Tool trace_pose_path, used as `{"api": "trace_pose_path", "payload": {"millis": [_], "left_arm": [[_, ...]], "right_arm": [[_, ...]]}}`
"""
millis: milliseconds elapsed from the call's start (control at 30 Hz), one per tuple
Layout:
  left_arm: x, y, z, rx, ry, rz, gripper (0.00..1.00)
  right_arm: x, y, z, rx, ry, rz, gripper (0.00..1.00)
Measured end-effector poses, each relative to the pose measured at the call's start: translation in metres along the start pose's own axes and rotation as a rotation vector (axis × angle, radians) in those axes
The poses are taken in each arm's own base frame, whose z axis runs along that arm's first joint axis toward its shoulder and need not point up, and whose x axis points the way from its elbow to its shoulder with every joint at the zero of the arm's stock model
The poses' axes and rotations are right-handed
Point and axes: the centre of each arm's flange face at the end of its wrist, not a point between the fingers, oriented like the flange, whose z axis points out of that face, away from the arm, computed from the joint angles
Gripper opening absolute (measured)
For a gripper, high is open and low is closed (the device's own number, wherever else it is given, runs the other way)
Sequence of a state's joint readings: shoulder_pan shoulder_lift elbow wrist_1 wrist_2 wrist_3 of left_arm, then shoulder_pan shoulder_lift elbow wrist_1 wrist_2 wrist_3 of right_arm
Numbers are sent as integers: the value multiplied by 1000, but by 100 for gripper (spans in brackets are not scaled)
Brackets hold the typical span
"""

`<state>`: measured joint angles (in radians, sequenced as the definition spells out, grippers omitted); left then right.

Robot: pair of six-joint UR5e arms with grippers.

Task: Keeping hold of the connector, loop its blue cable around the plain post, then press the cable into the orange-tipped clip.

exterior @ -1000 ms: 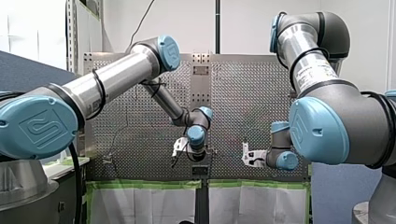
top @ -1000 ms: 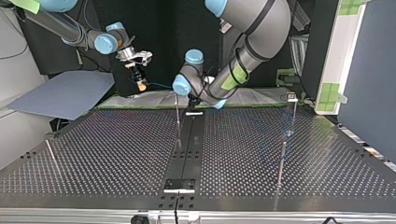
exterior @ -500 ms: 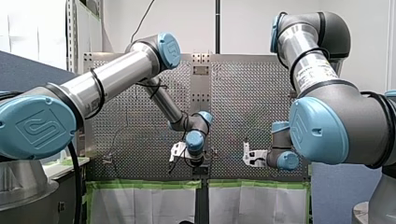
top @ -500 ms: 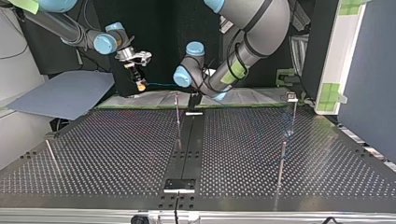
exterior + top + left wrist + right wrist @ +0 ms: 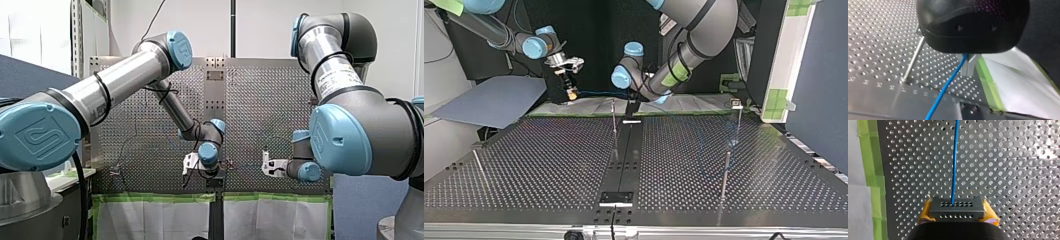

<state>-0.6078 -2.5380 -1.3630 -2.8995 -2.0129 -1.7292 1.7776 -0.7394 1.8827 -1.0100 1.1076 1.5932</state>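
Observation:
In the right wrist view my right gripper point(image 5: 956, 212) is shut on the black connector point(image 5: 956, 208), a yellow pad on each side. The blue cable point(image 5: 955, 157) runs straight ahead from it over the perforated plate. In the top view that gripper point(image 5: 571, 94) hangs at the far left, and the cable point(image 5: 599, 92) stretches across to my left gripper point(image 5: 631, 111). A thin plain post point(image 5: 614, 122) stands just in front of the cable. In the left wrist view my black left gripper point(image 5: 968, 63) is shut on the cable point(image 5: 945, 87), with the post point(image 5: 913, 60) beside it.
Other thin posts stand on the perforated table point(image 5: 549, 165): one near the front right point(image 5: 725, 175), one at the left point(image 5: 479, 167), and one at the back right with a small head point(image 5: 736, 104). Green tape point(image 5: 988, 85) edges the plate. A blue sheet point(image 5: 494, 100) lies off the left.
In the front view my left wrist has sunk a little and my right gripper has shifted slightly right. The blue cable between the two grippers now shows plainly in the top view.

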Motion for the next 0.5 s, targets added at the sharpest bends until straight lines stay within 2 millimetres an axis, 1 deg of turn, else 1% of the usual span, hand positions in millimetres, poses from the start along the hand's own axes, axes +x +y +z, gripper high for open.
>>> {"api": "trace_pose_path", "payload": {"millis": [300,500], "left_arm": [[-6,-6,5,14,-67,-49,0],[-8,-5,8,16,-79,-68,0]], "right_arm": [[0,5,0,-8,4,7,0],[-1,6,1,-10,4,8,0]]}}
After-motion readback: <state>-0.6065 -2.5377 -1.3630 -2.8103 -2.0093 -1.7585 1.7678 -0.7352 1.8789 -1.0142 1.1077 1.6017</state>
